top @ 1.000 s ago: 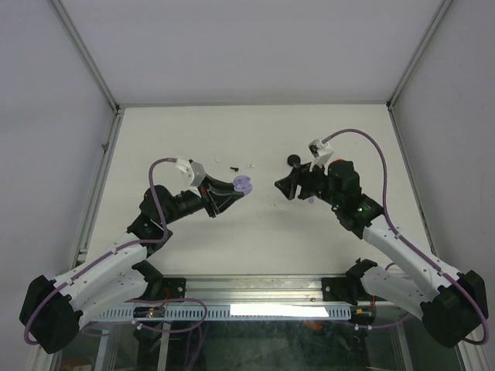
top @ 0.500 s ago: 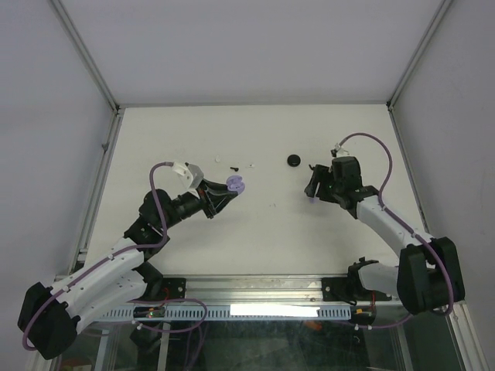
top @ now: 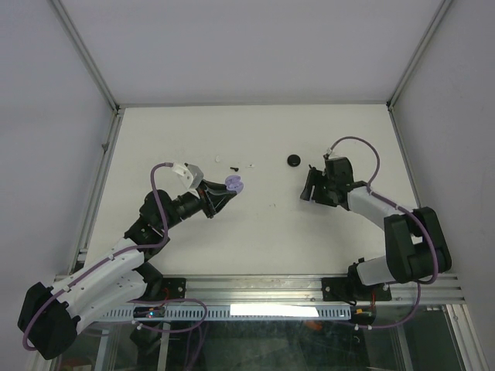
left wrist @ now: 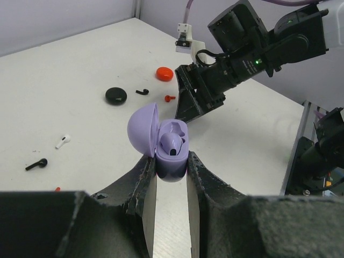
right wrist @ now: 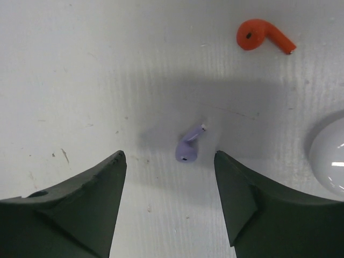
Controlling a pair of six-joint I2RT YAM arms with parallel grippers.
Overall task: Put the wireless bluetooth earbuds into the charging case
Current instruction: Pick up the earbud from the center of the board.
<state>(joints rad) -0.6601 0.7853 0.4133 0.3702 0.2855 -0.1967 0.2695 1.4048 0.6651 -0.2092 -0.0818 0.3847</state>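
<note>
My left gripper [left wrist: 170, 162] is shut on the base of an open lavender charging case [left wrist: 171, 153], lid tipped back to the left. One lavender earbud [left wrist: 172, 143] sits inside it. In the top view the case [top: 234, 184] hangs left of centre. A second lavender earbud [right wrist: 189, 146] lies on the white table just ahead of my right gripper [right wrist: 168, 158], whose jaws are open and empty on either side of it. The right gripper [top: 309, 188] points down at the table right of centre.
A red earbud [right wrist: 263, 36] and the edge of a white case [right wrist: 330, 158] lie near the right gripper. A black case [left wrist: 115, 95], red case [left wrist: 164, 73], white earbud [left wrist: 63, 141] and two black earbuds [left wrist: 36, 164] [left wrist: 142, 91] are scattered on the table.
The right arm has moved outward and tipped its gripper down over the table, jaws slightly wider. The left gripper has shifted a little to the left with the case.
</note>
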